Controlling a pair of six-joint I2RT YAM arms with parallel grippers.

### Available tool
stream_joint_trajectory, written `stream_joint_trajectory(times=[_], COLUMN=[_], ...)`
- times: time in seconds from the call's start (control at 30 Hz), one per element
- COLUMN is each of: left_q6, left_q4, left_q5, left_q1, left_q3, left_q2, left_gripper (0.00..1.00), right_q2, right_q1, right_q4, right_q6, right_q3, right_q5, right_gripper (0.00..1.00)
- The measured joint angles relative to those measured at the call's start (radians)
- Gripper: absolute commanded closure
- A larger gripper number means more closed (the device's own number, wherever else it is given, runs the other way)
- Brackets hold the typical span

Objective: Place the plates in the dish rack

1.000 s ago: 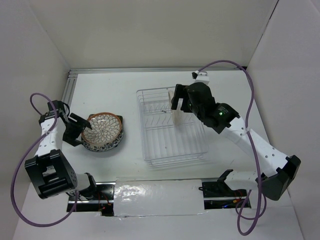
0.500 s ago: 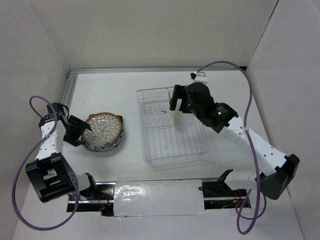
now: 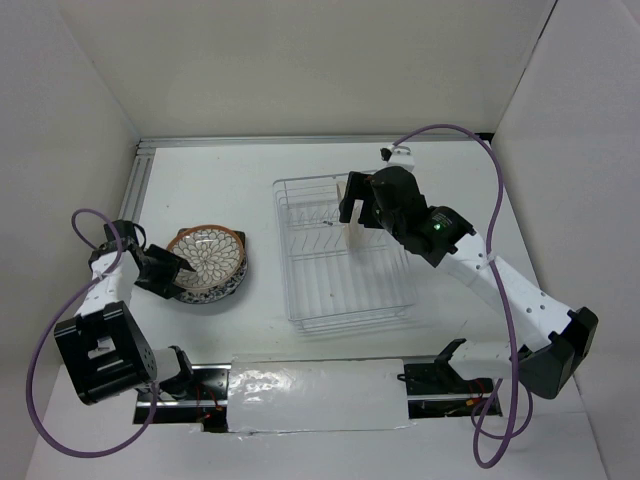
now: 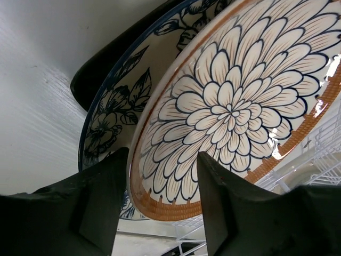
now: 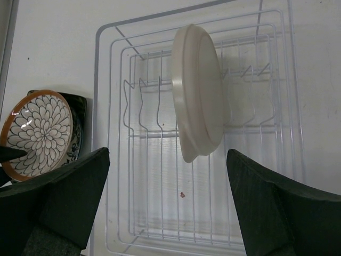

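Down and in comes the left pincer (image 3: 172,270), now spread at the brown-rimmed petal plate (image 3: 208,256), rim in the gap, nothing gripped. That plate tops a stack on the desk (image 3: 230,175): blue-white floral plate (image 4: 114,106) beneath, dark square plate (image 4: 88,80) at the bottom. Over at the dish rack (image 3: 350,295), the right pincer (image 3: 355,212) hangs wide open, empty, above the cream plate (image 5: 197,90) standing upright among the prongs.

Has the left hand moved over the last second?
Yes. Against the unmoved brown-rimmed plate, the left hand has shifted down the top view and slightly right, closing on the plate's rim, which its open fingers now straddle.
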Motion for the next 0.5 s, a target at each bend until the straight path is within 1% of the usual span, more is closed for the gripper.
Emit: stream_joint_trajectory(times=[0.1, 0.17, 0.2, 0.23, 0.27, 0.3, 0.37, 0.4, 0.5], left_q6=[-0.021, -0.026, -0.030, -0.035, -0.042, -0.043, -0.048, -0.055, -0.044], left_q4=[0.029, 0.050, 0.058, 0.064, 0.069, 0.069, 0.067, 0.077, 0.097], left_q5=[0.015, 0.021, 0.022, 0.023, 0.025, 0.021, 0.025, 0.045, 0.054], left_q1=[0.000, 0.000, 0.000, 0.000, 0.000, 0.000, 0.000, 0.005, -0.005], left_q3=[-0.037, -0.056, -0.063, -0.068, -0.072, -0.077, -0.080, -0.080, -0.071], left_q2=[-0.013, -0.027, -0.034, -0.039, -0.043, -0.046, -0.047, -0.053, -0.091], left_gripper=[0.39, 0.45, 0.51, 0.64, 0.64, 0.78, 0.91, 1.00, 1.00], right_q2=[0.000, 0.000, 0.000, 0.000, 0.001, 0.001, 0.003, 0.003, 0.004], right_q1=[0.000, 0.000, 0.000, 0.000, 0.000, 0.000, 0.000, 0.000, 0.000], right_q4=[-0.002, -0.002, -0.002, -0.003, -0.003, -0.003, -0.003, -0.003, -0.003], right_q6=[0.003, 0.006, 0.006, 0.009, 0.009, 0.010, 0.010, 0.010, 0.010], right_q3=[-0.001, -0.001, -0.002, -0.002, -0.002, -0.002, -0.002, -0.002, -0.002], right_q5=[0.000, 0.000, 0.000, 0.000, 0.000, 0.000, 0.000, 0.000, 0.000], right_gripper=[0.03, 0.03, 0.03, 0.03, 0.03, 0.03, 0.03, 0.03, 0.03])
